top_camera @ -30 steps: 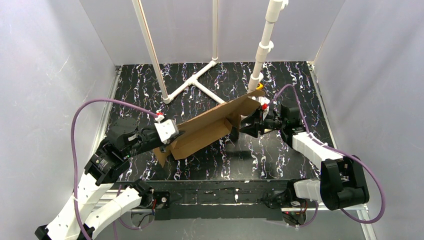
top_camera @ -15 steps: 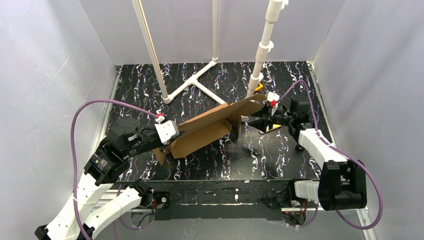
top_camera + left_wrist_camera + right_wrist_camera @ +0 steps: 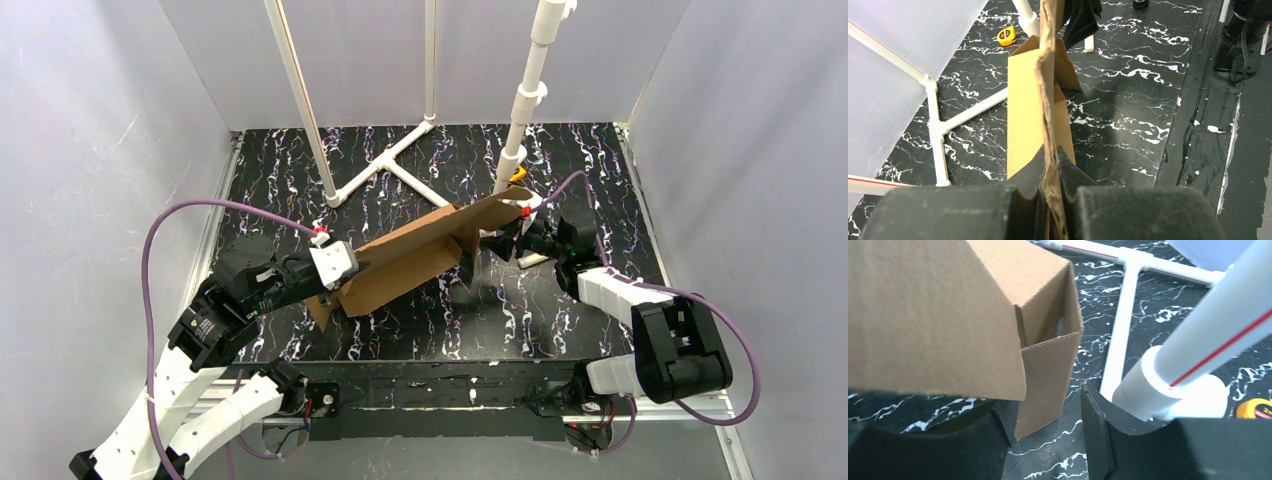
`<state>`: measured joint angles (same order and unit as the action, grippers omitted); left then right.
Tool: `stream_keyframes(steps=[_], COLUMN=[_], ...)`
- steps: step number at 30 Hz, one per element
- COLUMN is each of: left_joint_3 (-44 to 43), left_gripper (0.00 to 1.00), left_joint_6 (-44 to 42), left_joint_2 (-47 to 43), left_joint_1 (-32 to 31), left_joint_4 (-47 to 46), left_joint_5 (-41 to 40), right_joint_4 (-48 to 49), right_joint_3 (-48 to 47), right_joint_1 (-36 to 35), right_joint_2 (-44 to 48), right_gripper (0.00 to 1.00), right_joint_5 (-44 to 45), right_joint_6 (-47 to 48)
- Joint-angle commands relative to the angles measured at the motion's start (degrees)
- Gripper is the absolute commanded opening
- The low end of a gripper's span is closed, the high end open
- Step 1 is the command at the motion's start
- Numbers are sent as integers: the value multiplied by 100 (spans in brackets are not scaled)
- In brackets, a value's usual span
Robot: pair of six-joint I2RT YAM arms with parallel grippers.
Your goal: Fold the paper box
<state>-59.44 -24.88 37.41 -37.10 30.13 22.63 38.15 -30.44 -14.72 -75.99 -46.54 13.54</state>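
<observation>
Table (image 3: pixel 560 320) is black with white streaks. The paper box (image 3: pixel 410 262) hangs tilted over its middle, half folded. The left gripper (image 3: pixel 1050 165) pinches the box's left edge tight. The right gripper (image 3: pixel 1045 405) is half open around the box's right corner. A yellow tape measure (image 3: pixel 1006 35) lies behind.

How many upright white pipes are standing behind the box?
3: left thin pipe, centre thin pipe, thick pipe near the right end effector. None looks hidden.

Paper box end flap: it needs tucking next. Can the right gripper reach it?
Probably yes: the right gripper stands open right at the end flap of the paper box, nothing between; the white post crowds it.
</observation>
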Motion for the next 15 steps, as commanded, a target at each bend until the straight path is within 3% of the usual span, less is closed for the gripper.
stream_keyframes(steps=[1, 15], left_joint_3=[-53, 534], left_gripper=[0, 0], left_joint_6=[72, 909], left_joint_2=[-30, -607], left_joint_1=[-7, -6], left_joint_4=[290, -421], left_joint_5=[-69, -306], right_joint_4=[1361, 2407], right_joint_3=[181, 196], right_joint_1=[-30, -303], right_joint_2=[-126, -847], right_gripper=[59, 69], right_joint_5=[328, -214], right_joint_6=[-465, -687])
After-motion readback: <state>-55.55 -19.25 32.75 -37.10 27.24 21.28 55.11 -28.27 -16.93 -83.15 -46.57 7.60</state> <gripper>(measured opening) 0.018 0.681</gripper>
